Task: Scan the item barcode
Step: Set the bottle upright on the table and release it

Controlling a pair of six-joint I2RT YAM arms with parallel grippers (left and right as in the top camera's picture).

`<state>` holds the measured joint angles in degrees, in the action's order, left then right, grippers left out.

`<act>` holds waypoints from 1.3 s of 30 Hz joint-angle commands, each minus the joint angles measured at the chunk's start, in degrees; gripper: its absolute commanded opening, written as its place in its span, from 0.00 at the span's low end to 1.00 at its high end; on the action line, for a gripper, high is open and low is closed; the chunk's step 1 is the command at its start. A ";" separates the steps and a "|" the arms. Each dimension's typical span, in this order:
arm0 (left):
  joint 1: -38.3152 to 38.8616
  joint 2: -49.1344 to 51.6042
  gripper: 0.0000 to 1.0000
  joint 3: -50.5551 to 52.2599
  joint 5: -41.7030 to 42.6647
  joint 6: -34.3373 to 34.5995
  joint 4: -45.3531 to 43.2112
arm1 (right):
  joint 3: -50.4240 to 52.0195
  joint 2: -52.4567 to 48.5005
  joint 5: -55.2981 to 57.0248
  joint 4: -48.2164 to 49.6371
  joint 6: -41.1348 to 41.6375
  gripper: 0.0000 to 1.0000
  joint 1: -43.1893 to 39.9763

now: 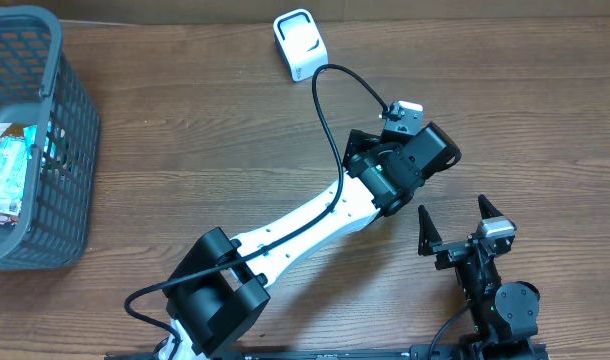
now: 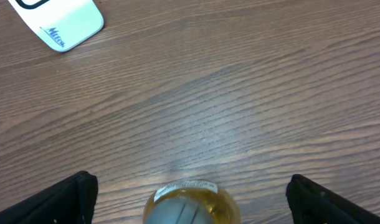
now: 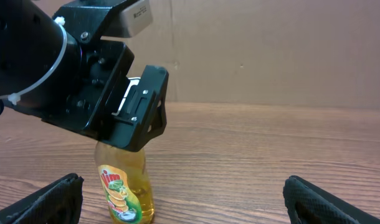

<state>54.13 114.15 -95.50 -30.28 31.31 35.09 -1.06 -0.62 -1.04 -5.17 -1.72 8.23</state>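
Left arm (image 1: 305, 225): extends from its base at the 7 o'clock corner of the overhead view toward 1 o'clock, with the wrist (image 1: 400, 165) bent over so that the left gripper (image 2: 190, 183) points downward. Its fingers (image 2: 59, 202) are spread wide and grip nothing. Right arm (image 1: 495, 290): folded low at 5 o'clock, with the right gripper (image 1: 457, 222) aimed toward 12 o'clock, jaws fully apart and empty.

My wooden table (image 1: 185, 130) carries a grey mesh basket (image 1: 73, 140) at its left edge, a white scanner (image 1: 299, 42), and an upright yellow dish-soap bottle (image 3: 123, 186).
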 commanded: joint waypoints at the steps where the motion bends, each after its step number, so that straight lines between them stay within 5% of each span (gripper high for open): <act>1: -0.87 -2.60 0.99 -2.21 -1.62 -3.19 -0.17 | 0.61 0.44 0.50 0.35 -0.26 1.00 -0.26; 9: -9.84 -7.13 1.00 -14.86 15.96 -21.66 9.35 | 0.61 0.44 0.50 0.35 -0.26 1.00 -0.26; 10: -13.29 -7.26 1.00 -16.09 24.52 -33.66 12.48 | 0.61 0.44 0.50 0.35 -0.26 1.00 -0.26; 17: -22.82 -6.34 1.00 -15.98 40.72 -60.11 24.46 | 0.61 0.44 0.50 0.35 -0.26 1.00 -0.26; 22: -29.57 -6.12 0.95 -15.85 62.16 -83.78 33.86 | 0.61 0.44 0.50 0.35 -0.26 1.00 -0.26; 28: -32.24 -5.03 0.96 -9.94 66.34 -95.12 31.10 | 0.61 0.44 0.50 0.35 -0.26 1.00 -0.26; 39: -30.16 5.66 1.00 -6.45 68.30 -94.05 16.41 | 0.61 0.44 0.50 0.35 -0.26 1.00 -0.26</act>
<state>23.05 116.73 -102.32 34.83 -61.71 53.52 -1.06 -0.62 -1.04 -5.15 -1.74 8.23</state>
